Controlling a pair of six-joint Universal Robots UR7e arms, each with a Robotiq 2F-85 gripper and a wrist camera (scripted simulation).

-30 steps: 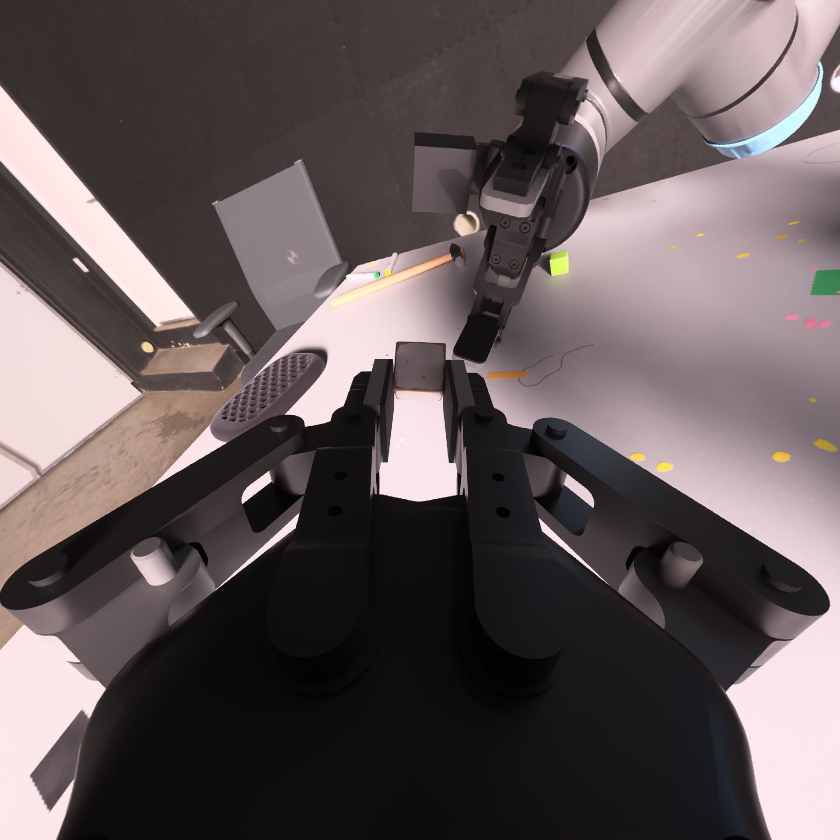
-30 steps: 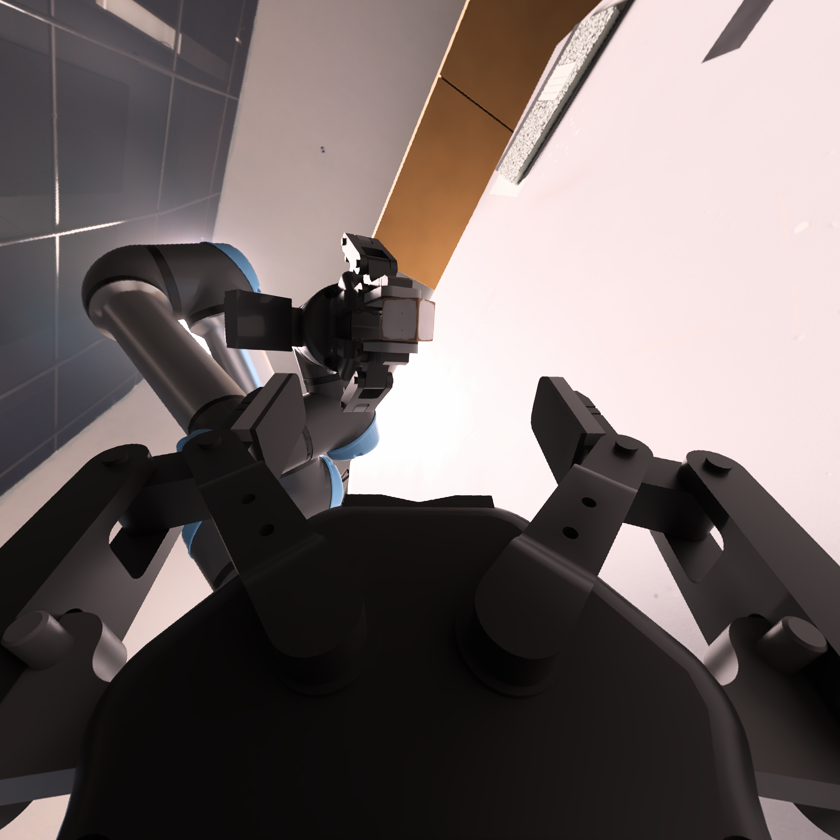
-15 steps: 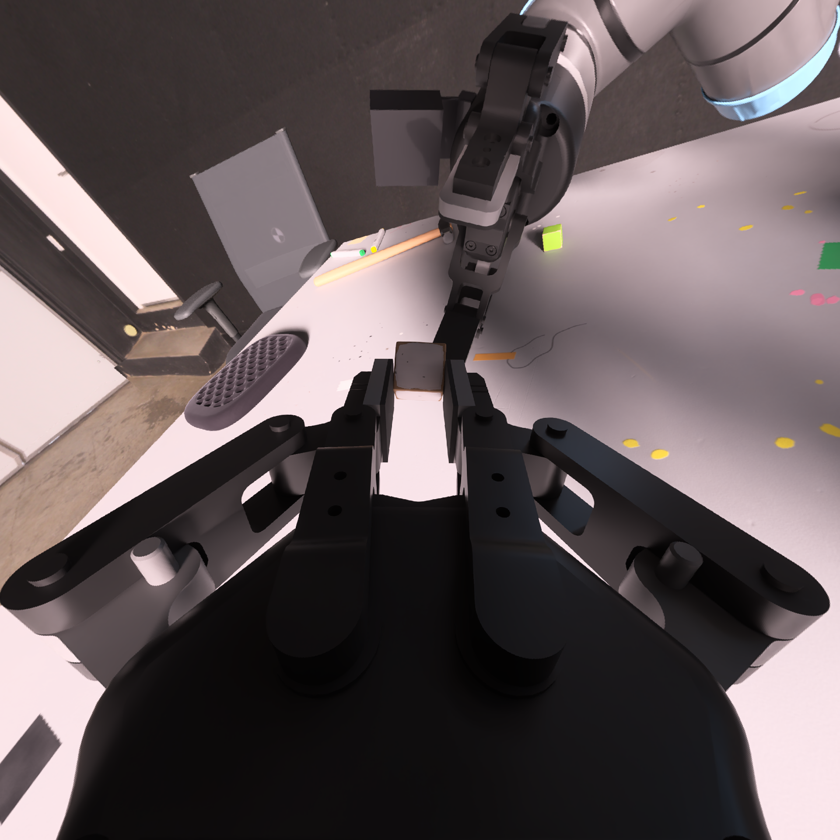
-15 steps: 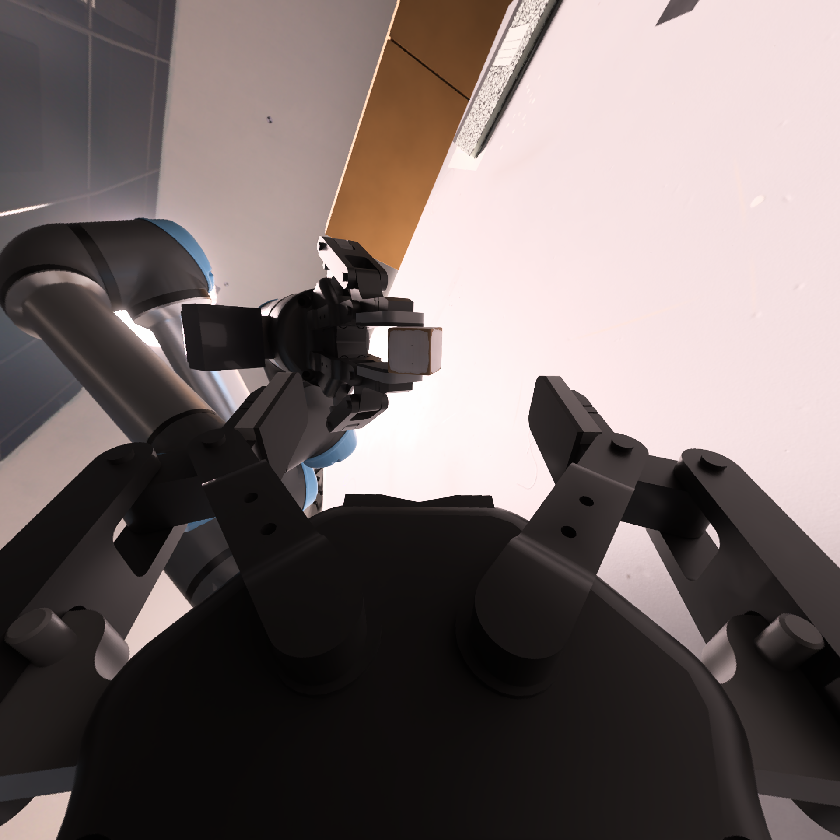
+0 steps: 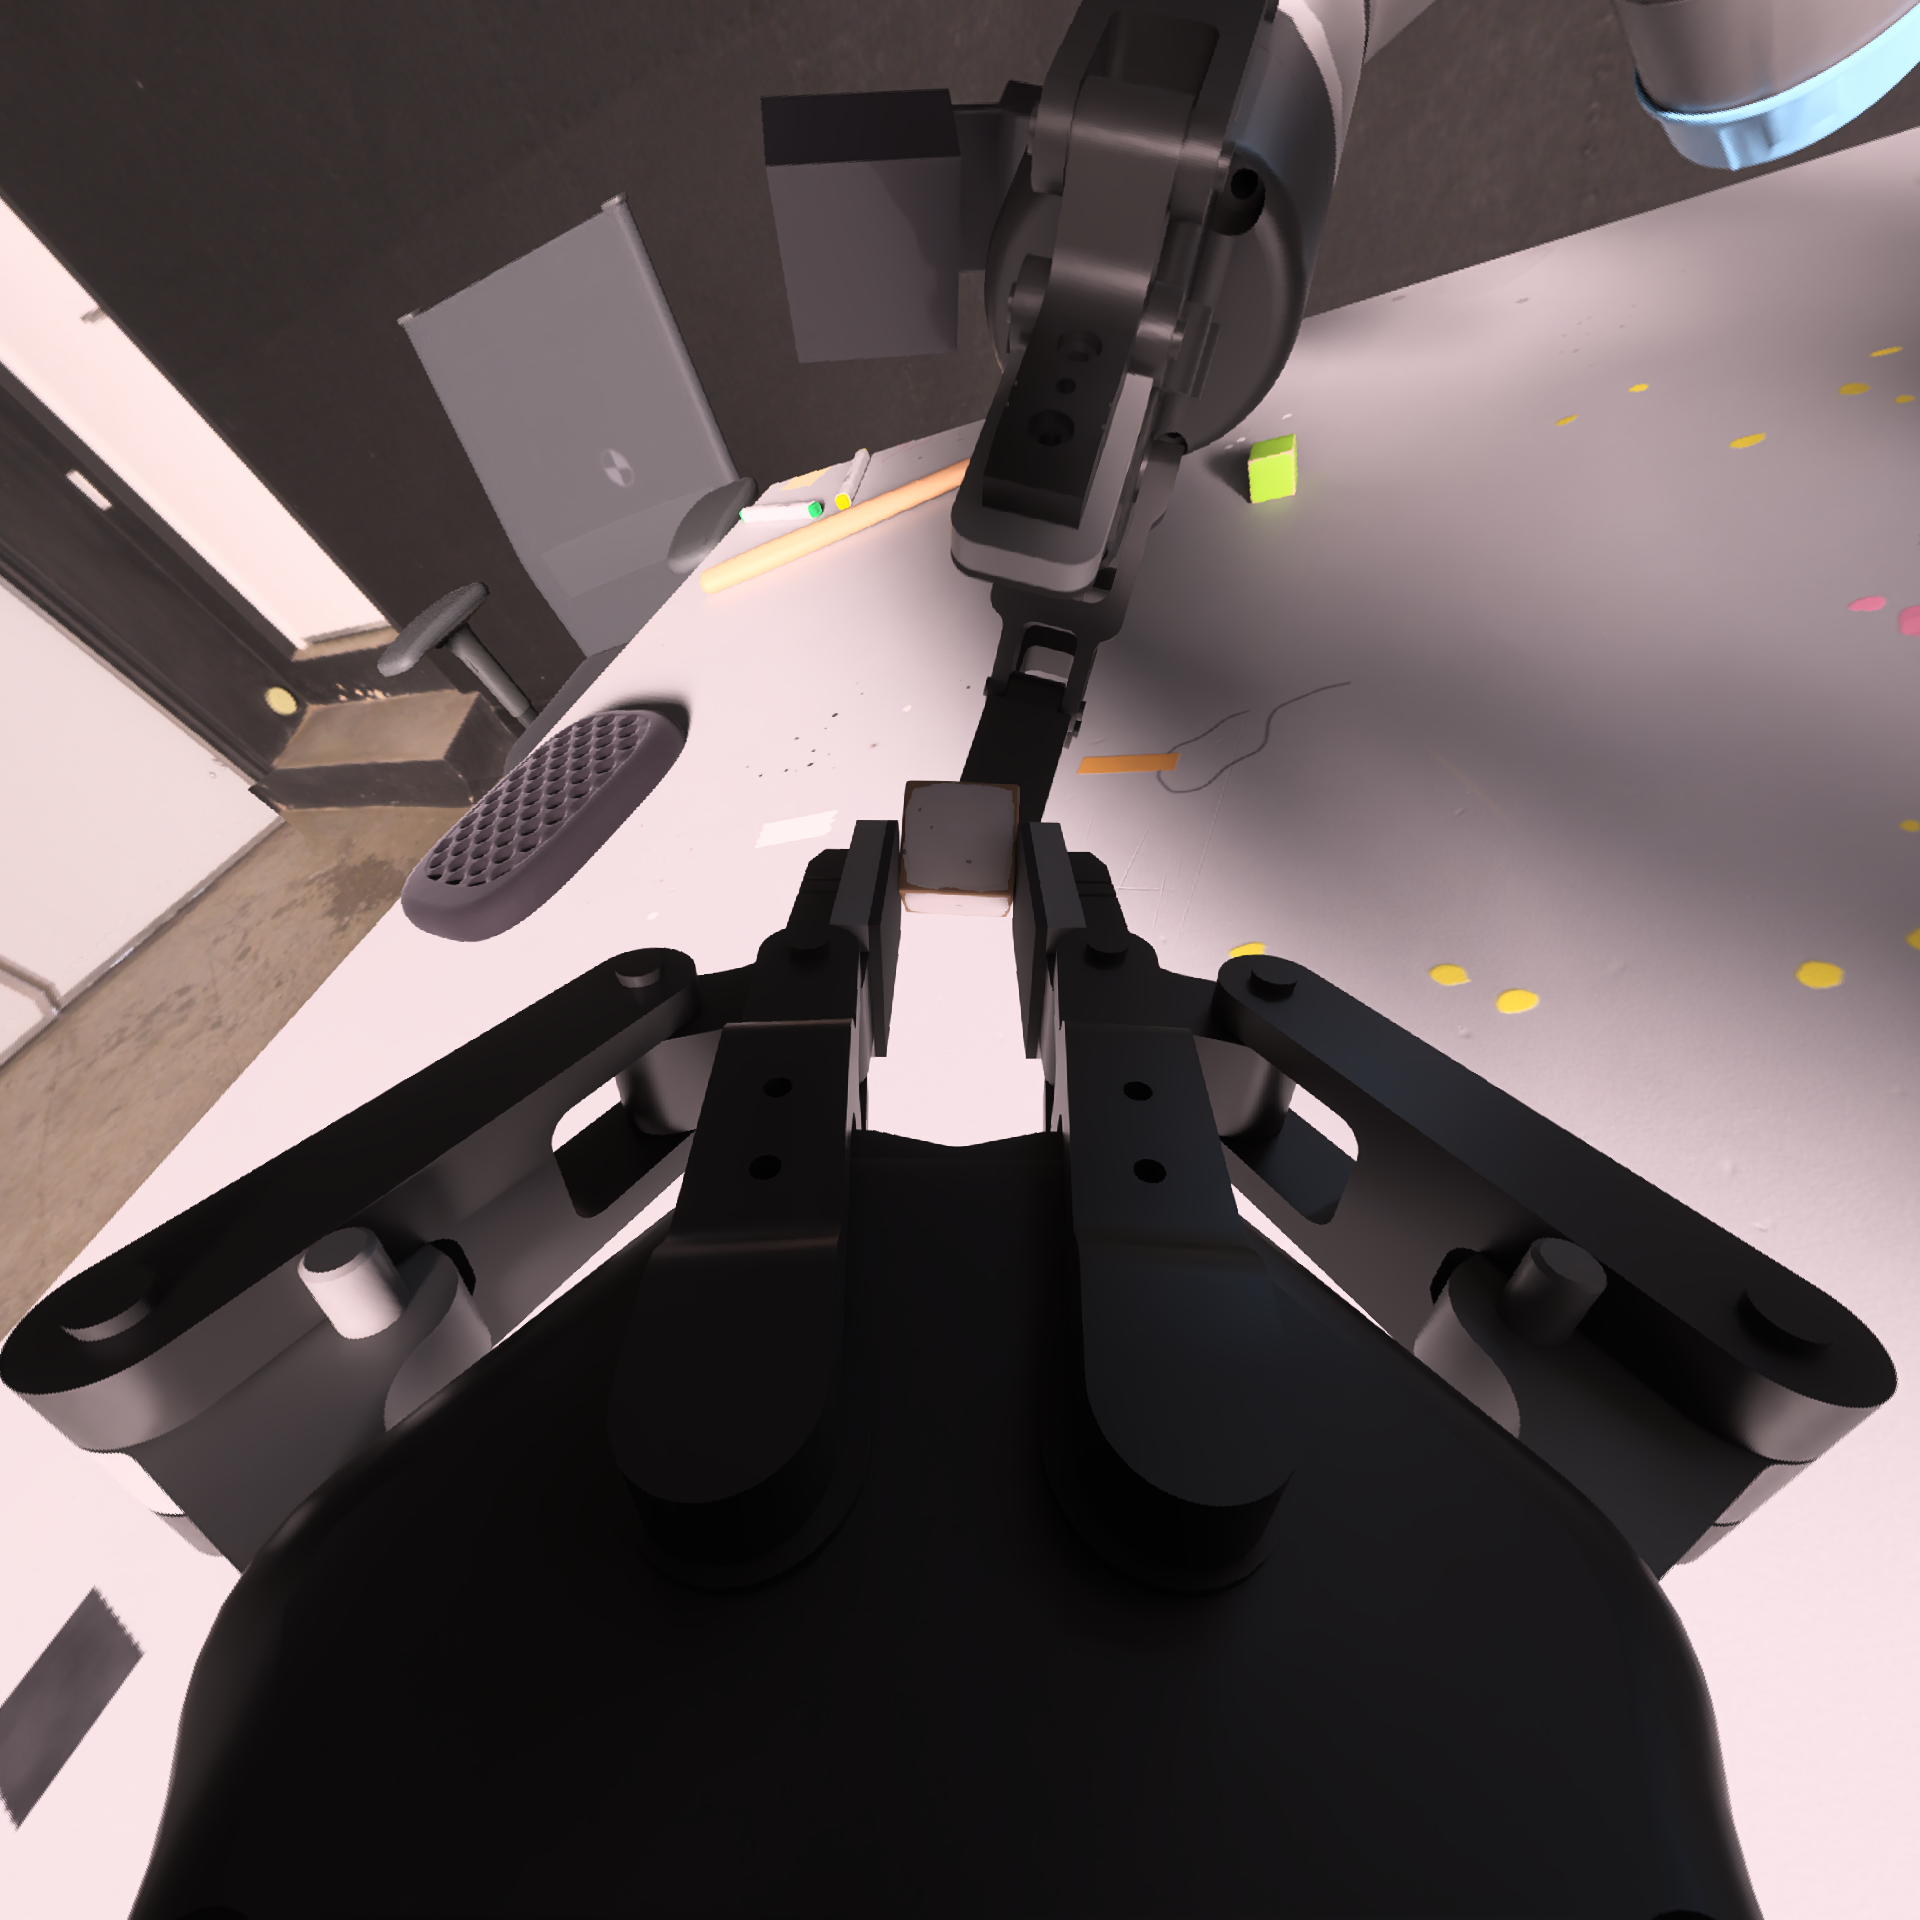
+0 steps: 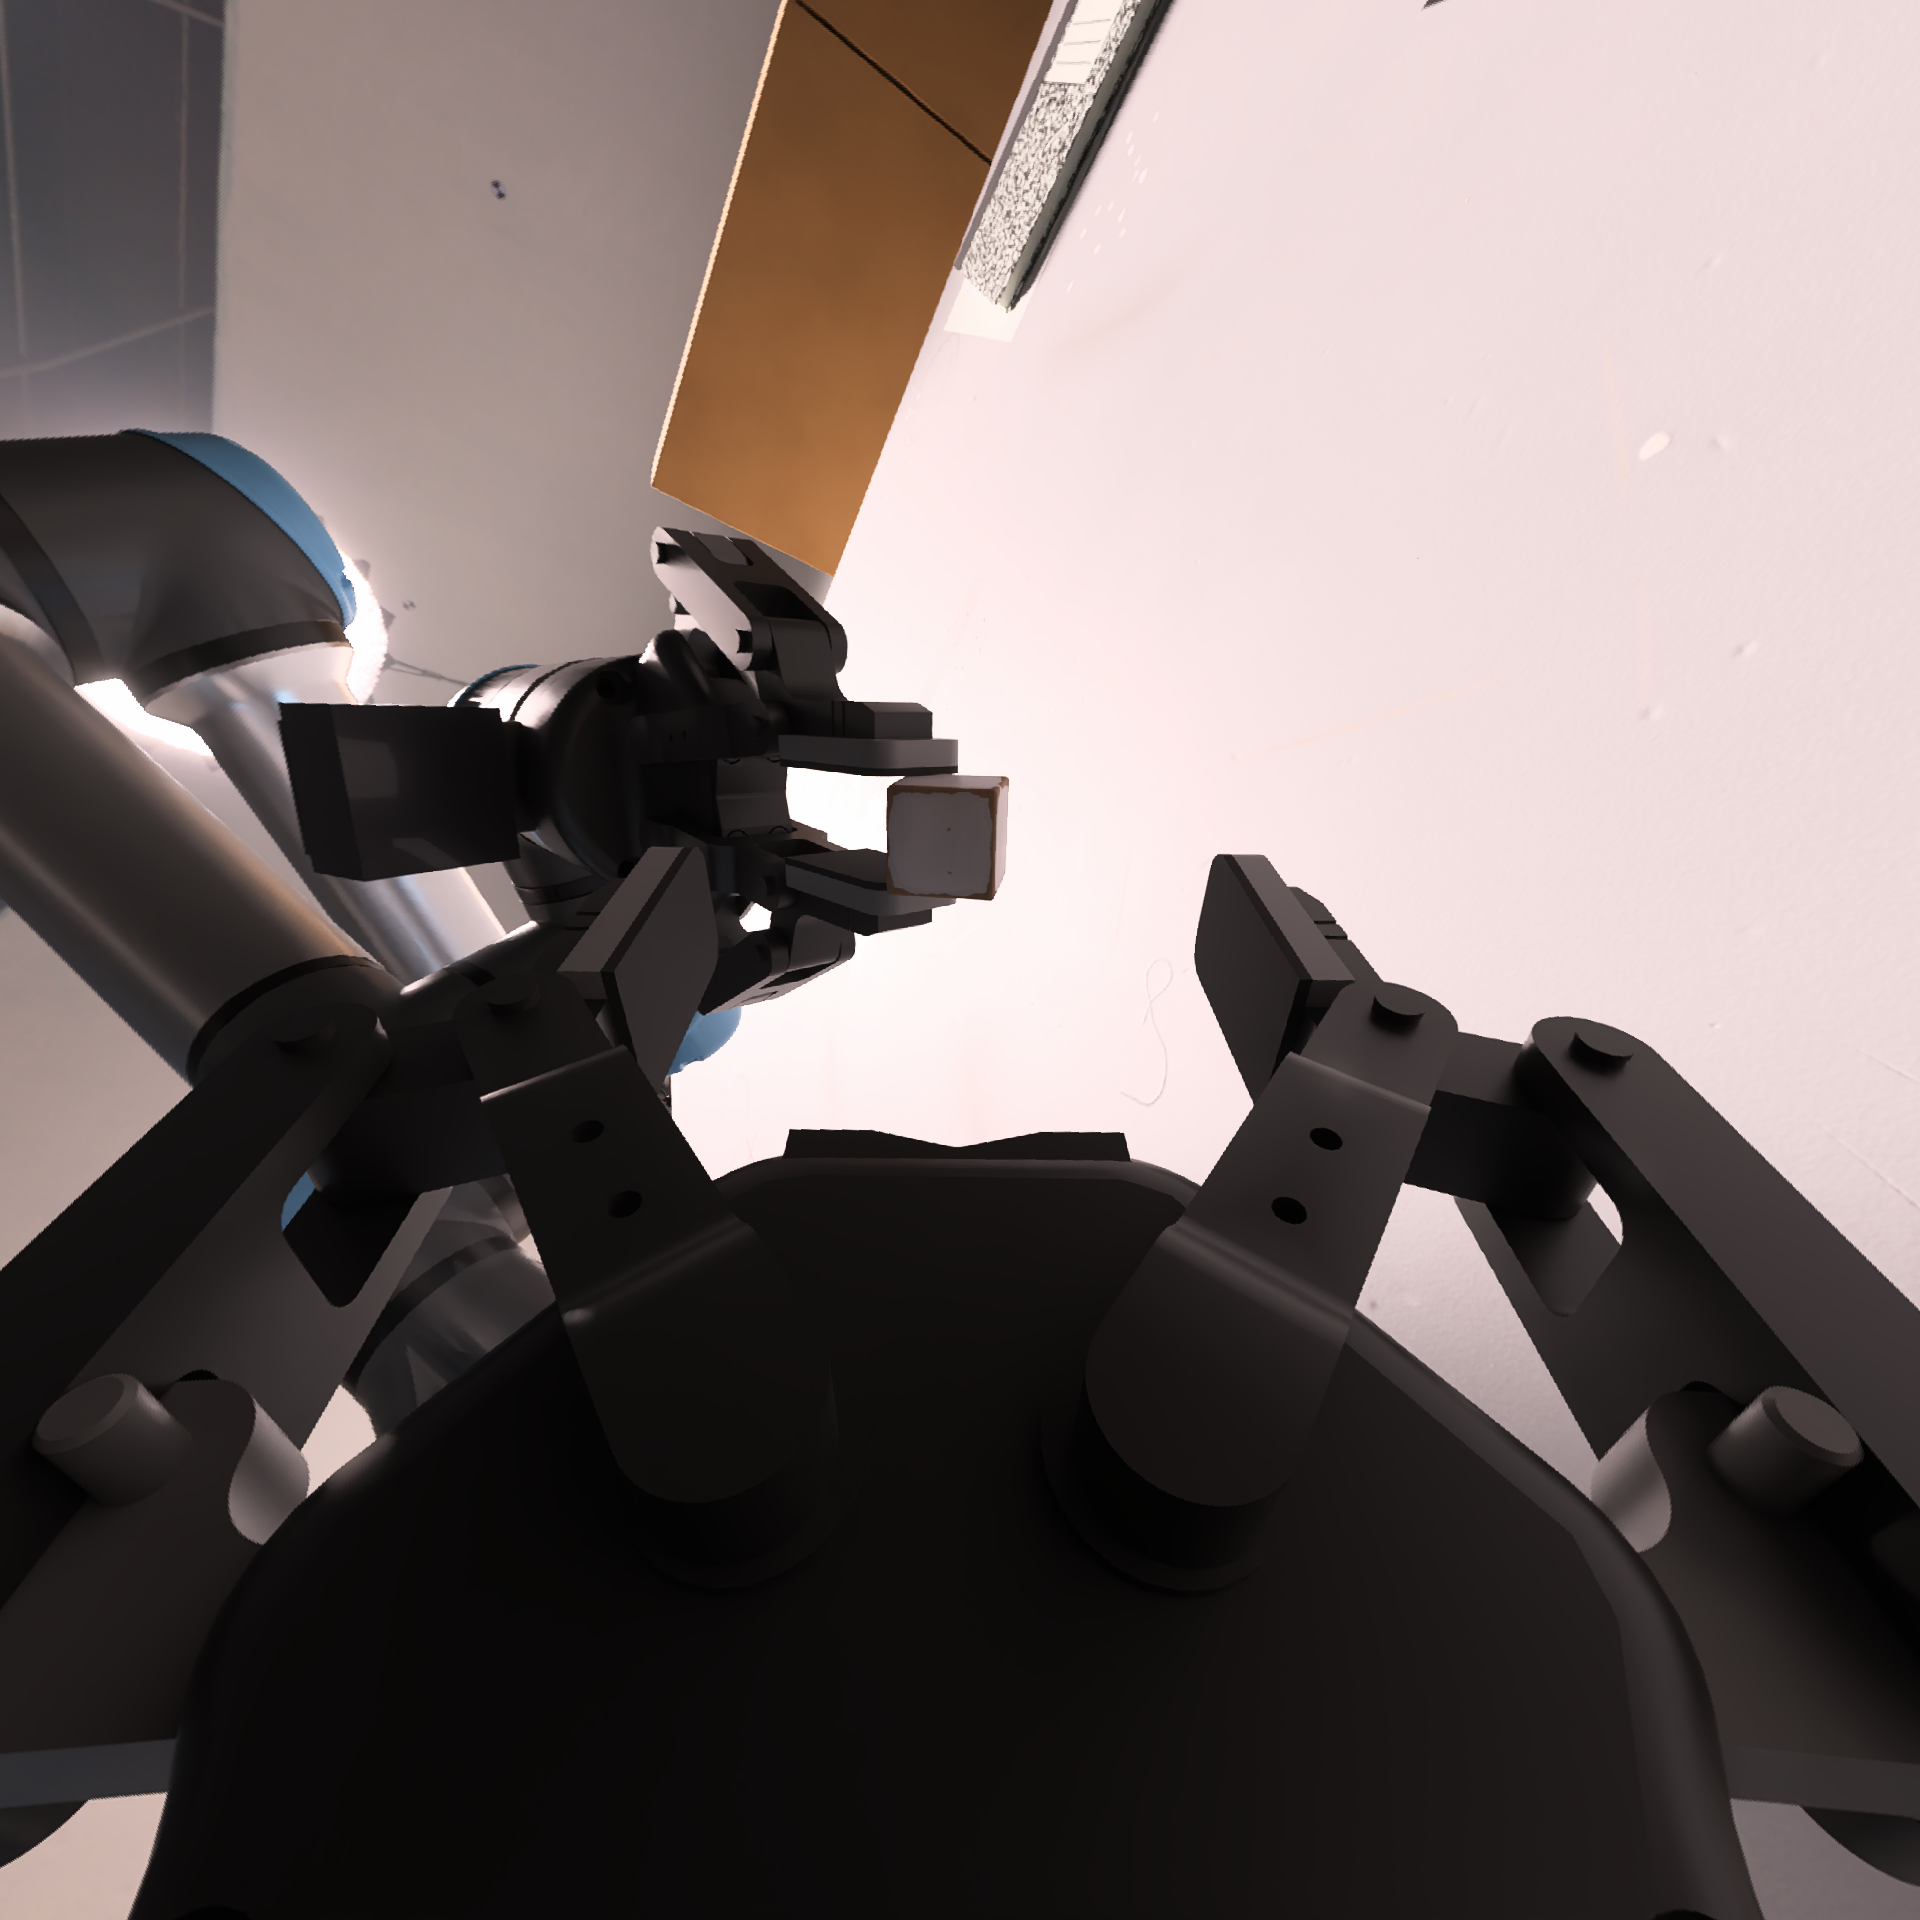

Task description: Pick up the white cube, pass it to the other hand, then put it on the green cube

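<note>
The left gripper clamps the small white cube above the white counter; the right gripper gapes wide, holding nothing.

White table with coloured specks, its far edge set against a dark grey wall. Beside the table's left edge, an office chair on brownish floor, with a pale doorway farther left. Light falls brightly on the table's left part.
</note>
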